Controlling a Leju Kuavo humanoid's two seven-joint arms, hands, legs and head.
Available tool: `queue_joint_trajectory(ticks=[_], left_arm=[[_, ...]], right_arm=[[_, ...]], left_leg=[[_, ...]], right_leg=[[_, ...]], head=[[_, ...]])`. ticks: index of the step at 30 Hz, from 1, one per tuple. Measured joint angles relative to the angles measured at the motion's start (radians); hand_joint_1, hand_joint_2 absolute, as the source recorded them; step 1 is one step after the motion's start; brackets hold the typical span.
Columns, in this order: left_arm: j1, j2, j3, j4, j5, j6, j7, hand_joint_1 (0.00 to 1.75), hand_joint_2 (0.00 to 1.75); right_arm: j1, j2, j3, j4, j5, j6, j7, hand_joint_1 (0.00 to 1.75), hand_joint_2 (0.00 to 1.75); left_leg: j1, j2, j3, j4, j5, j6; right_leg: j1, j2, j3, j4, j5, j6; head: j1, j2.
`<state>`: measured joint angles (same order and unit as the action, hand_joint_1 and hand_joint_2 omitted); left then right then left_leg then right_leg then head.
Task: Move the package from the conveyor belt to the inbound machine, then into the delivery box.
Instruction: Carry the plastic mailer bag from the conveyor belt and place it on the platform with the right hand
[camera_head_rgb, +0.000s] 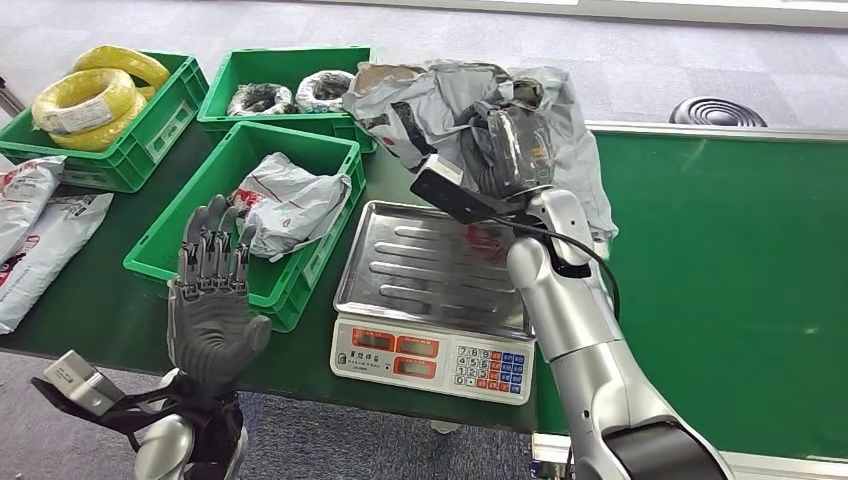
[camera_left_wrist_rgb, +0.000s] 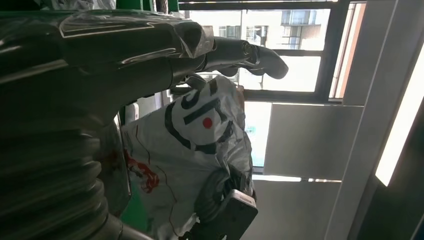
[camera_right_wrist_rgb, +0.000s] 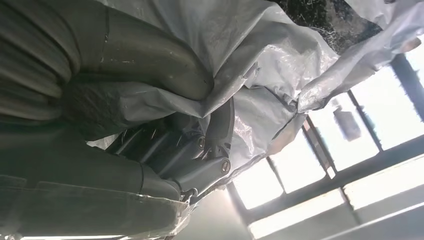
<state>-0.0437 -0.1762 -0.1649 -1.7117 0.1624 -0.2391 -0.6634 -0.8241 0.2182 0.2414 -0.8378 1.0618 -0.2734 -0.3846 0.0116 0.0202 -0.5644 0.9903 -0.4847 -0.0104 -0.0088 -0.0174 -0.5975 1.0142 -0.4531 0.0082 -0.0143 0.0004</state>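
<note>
The right hand (camera_head_rgb: 512, 150) grips the grey package (camera_head_rgb: 440, 95), held up above the back of the steel scale (camera_head_rgb: 430, 270) — clear of its tray. The left hand (camera_head_rgb: 210, 300) stands raised, fingers spread, holding nothing, before a green crate (camera_head_rgb: 190, 225) on the dark green table (camera_head_rgb: 720, 270).

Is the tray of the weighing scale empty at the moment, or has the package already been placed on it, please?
Empty: the scale's steel tray lies bare, while the right hand holds the grey package lifted above its far edge.

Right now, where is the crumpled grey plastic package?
In the head view, the crumpled grey plastic package is held up by the right hand, above the far edge of the silver weighing scale.
</note>
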Motion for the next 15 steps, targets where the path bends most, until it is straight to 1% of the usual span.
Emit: queue_joint_trajectory(ticks=[5, 8, 9, 12, 14, 15], left_arm=[[-0.037, -0.003, 0.000, 0.032, 0.007, -0.013, 0.015, 0.00, 1.75], [-0.060, -0.003, -0.001, 0.049, 0.011, -0.015, 0.020, 0.00, 1.75], [-0.066, -0.003, -0.001, 0.054, 0.012, -0.015, 0.022, 0.00, 1.75], [-0.081, -0.006, -0.002, 0.067, 0.015, -0.017, 0.026, 0.00, 1.75], [-0.093, -0.010, -0.004, 0.076, 0.016, -0.018, 0.031, 0.00, 1.75], [-0.100, -0.011, -0.005, 0.080, 0.016, -0.019, 0.033, 0.00, 1.75]], right_arm=[[-0.007, 0.025, 0.034, 0.052, -0.063, 0.088, -0.065, 1.74, 1.75], [-0.006, 0.029, 0.051, 0.069, -0.088, 0.122, -0.089, 1.74, 1.75], [-0.006, 0.030, 0.056, 0.075, -0.094, 0.130, -0.093, 1.71, 1.75], [-0.005, 0.031, 0.066, 0.096, -0.120, 0.157, -0.112, 1.50, 1.75], [-0.004, 0.035, 0.069, 0.117, -0.150, 0.172, -0.125, 1.42, 1.75], [-0.003, 0.037, 0.069, 0.129, -0.166, 0.175, -0.129, 1.06, 1.75]], left_leg=[[0.000, -0.001, 0.000, 0.000, 0.000, 0.000], [0.000, -0.001, 0.000, 0.000, 0.000, 0.000], [0.000, -0.001, 0.000, 0.000, 0.000, 0.000], [0.000, -0.001, 0.000, 0.000, 0.000, 0.000], [0.000, -0.001, 0.000, 0.000, 0.000, 0.000], [0.000, -0.001, 0.000, 0.000, 0.000, 0.000]], right_leg=[[0.000, 0.000, 0.000, 0.000, 0.000, 0.000], [0.000, 0.000, 0.000, 0.000, 0.000, 0.000], [0.000, 0.000, 0.000, 0.000, 0.000, 0.000], [0.000, 0.000, 0.000, 0.000, 0.000, 0.000], [0.000, 0.000, 0.000, 0.000, 0.000, 0.000], [0.000, 0.000, 0.000, 0.000, 0.000, 0.000]], head=[[0.000, 0.000], [0.000, 0.000], [0.000, 0.000], [0.000, 0.000], [0.000, 0.000], [0.000, 0.000]])
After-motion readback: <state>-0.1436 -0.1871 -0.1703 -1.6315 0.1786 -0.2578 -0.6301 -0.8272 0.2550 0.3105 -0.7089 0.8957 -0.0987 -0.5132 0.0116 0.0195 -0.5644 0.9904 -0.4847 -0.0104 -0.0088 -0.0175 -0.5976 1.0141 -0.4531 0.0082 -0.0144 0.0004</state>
